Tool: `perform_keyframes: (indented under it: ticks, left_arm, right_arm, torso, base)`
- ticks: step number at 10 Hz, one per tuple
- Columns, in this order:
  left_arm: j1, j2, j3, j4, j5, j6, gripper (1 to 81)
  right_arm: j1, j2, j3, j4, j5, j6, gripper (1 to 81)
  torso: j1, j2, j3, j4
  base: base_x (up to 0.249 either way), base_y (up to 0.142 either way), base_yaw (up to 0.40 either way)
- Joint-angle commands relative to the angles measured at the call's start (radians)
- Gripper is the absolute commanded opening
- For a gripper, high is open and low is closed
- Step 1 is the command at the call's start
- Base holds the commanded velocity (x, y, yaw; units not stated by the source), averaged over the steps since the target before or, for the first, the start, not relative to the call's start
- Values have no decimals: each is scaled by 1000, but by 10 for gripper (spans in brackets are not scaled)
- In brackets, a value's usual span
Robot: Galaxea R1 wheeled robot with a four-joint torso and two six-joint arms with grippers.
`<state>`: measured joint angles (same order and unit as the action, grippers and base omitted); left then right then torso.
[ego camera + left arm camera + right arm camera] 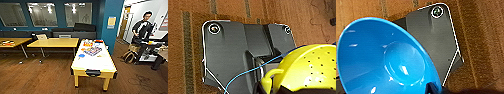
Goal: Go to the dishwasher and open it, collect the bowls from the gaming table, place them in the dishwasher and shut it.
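Head view first: the gaming table (pixel 93 65), with its glossy white top and yellow sides and legs, stands on a wooden floor (pixel 37 77) in the middle of the room, one short end facing the camera. A dark fitting (pixel 92 72) sits on that near end. Toward the table's far half lie a flat colourful board (pixel 92 51), a small blue round thing (pixel 81 55) that may be one of the bowls, and several red and orange items too blurred to name. To the left and behind stand yellow-topped dining tables (pixel 53 42), with a dark bench (pixel 72 33) along a teal wall under windows. At right, beyond a teal pillar (pixel 111 22), a person (pixel 142 30) in dark clothes stands at a control rig.

Left wrist view: a yellow-green perforated bowl (pixel 310 67) with a small loop handle sits large at the picture's edge, close against the wrist, above the brown floor and in front of the robot's dark plate. A thin blue cable (pixel 250 72) crosses the plate. The left gripper's fingers cannot be made out, so I cannot tell how far it is open or whether it clasps this bowl.

Right wrist view: a bright blue bowl (pixel 386 57), its glossy inside turned to the camera, hangs over the wooden floor with the dark plate behind it. A dark tip (pixel 432 88) touches its rim. Whether the right gripper grips it, or how wide it stands, I cannot tell.
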<state>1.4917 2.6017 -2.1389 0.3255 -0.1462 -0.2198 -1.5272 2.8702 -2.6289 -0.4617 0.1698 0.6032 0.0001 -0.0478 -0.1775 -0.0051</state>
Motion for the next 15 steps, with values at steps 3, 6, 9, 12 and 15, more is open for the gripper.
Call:
perform_keyframes:
  ticks: [3, 6, 9, 12, 15]
  left_arm:
    - [-35, -21, 13, 13, 39, 5, 10]
    - [-35, -21, 13, 13, 37, 7, 10]
    - [-34, -20, 13, 13, 39, 11, 10]
    - [-35, -20, 13, 15, 39, 13, 10]
    - [-35, -18, 13, 15, 40, 14, 10]
  right_arm:
    - [32, -10, 3, -9, -36, 1, 10]
    - [34, -10, -2, -9, -36, 1, 10]
    - [34, -10, -3, -9, -36, 1, 10]
    - [35, -10, -3, -8, -36, 1, 10]
    - [34, -12, -5, -8, -36, 1, 10]
  torso:
    - [0, 0, 0, 0]
    - [0, 0, 0, 0]
    - [0, 0, 0, 0]
    - [0, 0, 0, 0]
    - [0, 0, 0, 0]
  base:
    - [0, 0, 0]
    - [0, 0, 0]
    - [0, 0, 0]
    - [0, 0, -163]
    - [0, 0, -225]
